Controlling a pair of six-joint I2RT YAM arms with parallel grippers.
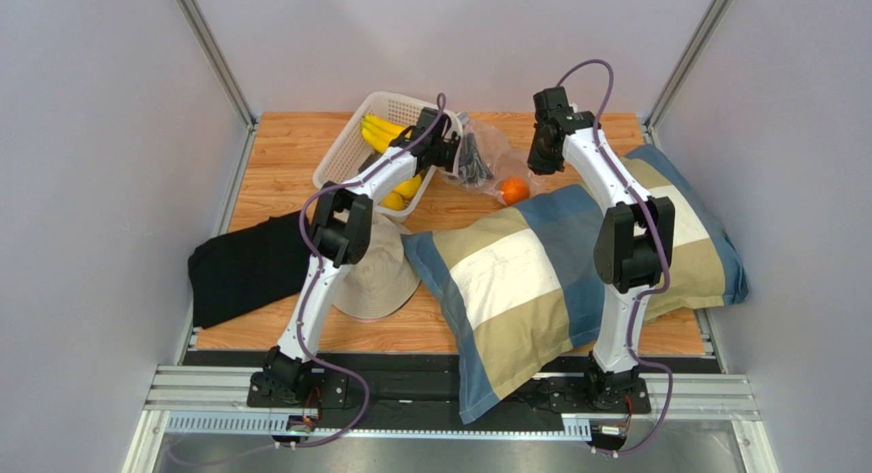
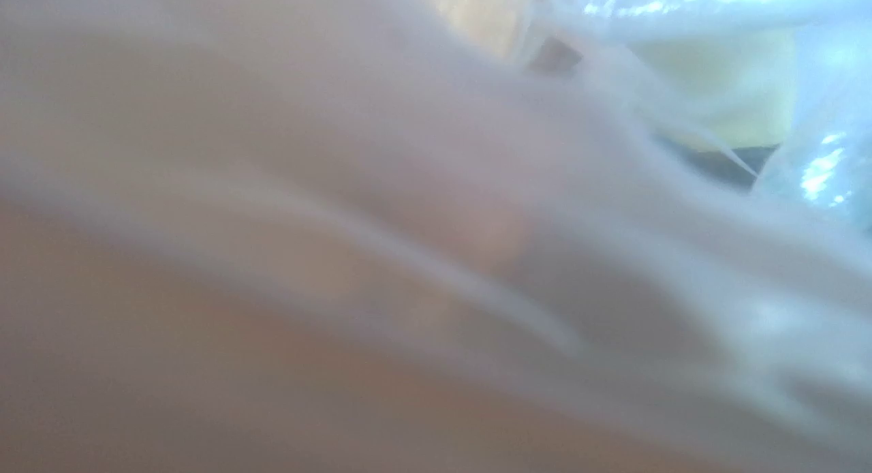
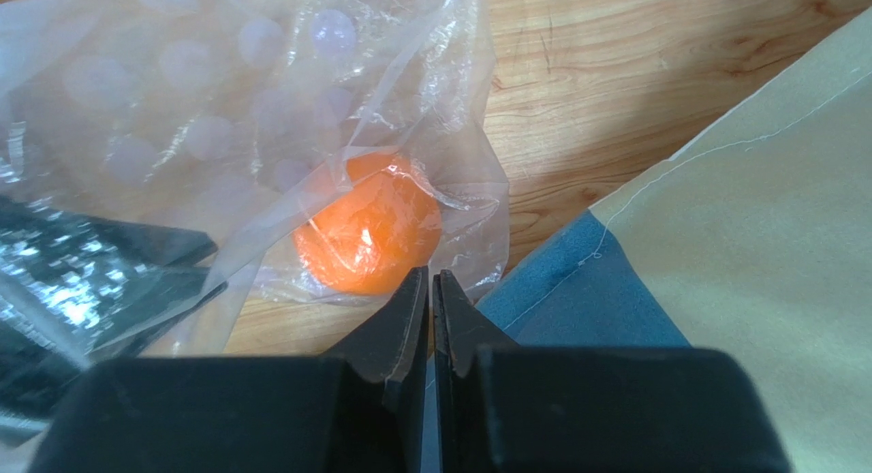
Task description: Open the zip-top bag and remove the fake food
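Presently the zip-top bag (image 1: 489, 146) lies on the table (image 1: 287, 156) between the basket (image 1: 333, 151) and the pillow (image 1: 532, 279), with the orange (image 3: 368, 238) inside one corner. The right gripper (image 3: 431, 289) is closed, its tips several cm above the orange; whether any film is nipped cannot be told. The left gripper (image 1: 466, 158) sits at the bag's end nearest the basket, plastic pressed against its camera, its jaws part open. Recommended: anchor one lip firmly, take only the opposite lip, and pull across the zip rather than upward, or the whole bag may lift.
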